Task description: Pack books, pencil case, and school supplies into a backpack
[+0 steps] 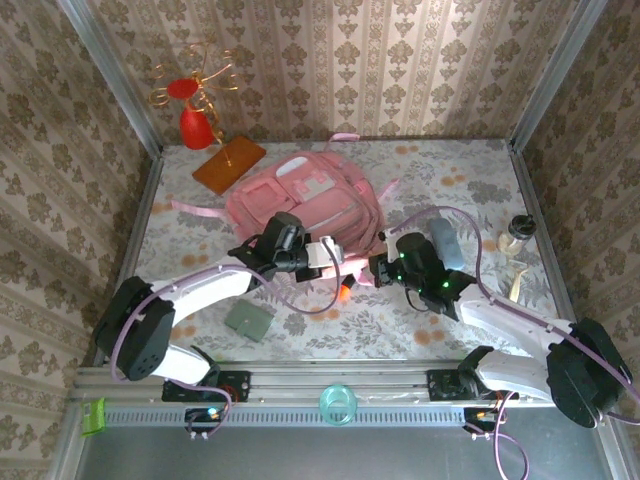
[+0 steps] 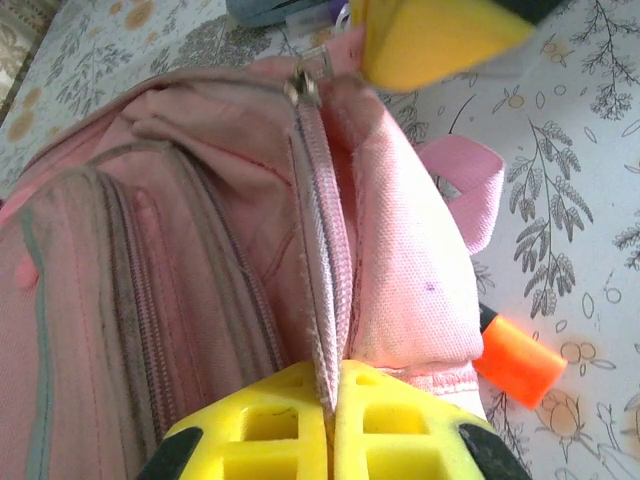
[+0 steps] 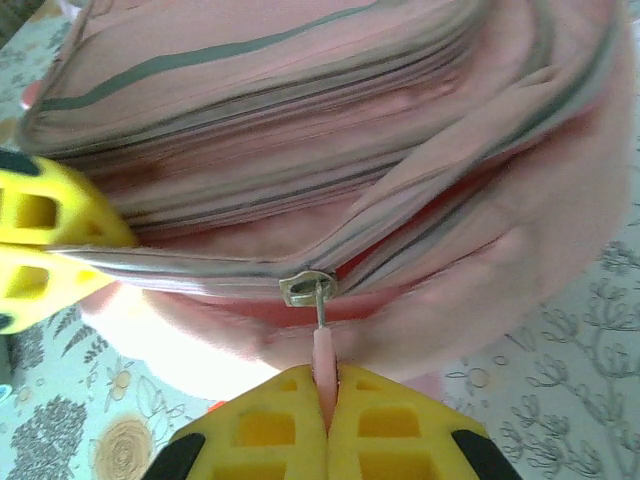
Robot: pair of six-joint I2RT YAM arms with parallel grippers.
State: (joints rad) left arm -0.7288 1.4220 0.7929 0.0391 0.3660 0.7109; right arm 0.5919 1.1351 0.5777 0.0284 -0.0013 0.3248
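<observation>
- Pink backpack (image 1: 300, 195) at the table's middle, lying flat with its zipped front pockets up; looks like the opening step, with the main zipper being worked before anything goes in.
- Left of the backpack's near edge: left gripper (image 2: 333, 400) clamped tight on the zipper band (image 2: 322, 260), pinning the fabric as an anchor. Reaches in low from the near-left, forearm stretched toward the backpack, wrist level with the seam.
- Just beside the backpack's near edge, between the two grippers: orange-and-black marker (image 1: 344, 292) lying loose on the table, not yet packed.
- Right of that, at the same near edge: right gripper (image 3: 327, 400) closed on the pink pull tab (image 3: 322, 350), slider (image 3: 300, 290) just beyond the fingertips. Comes in from the near-right, elbow bent, wrist turned toward the backpack.
- Next move, as a judgement: calls for drawing the tab along the track while holding the band taut, and pulling in line with the zipper to avoid jamming or dragging the backpack.
</observation>
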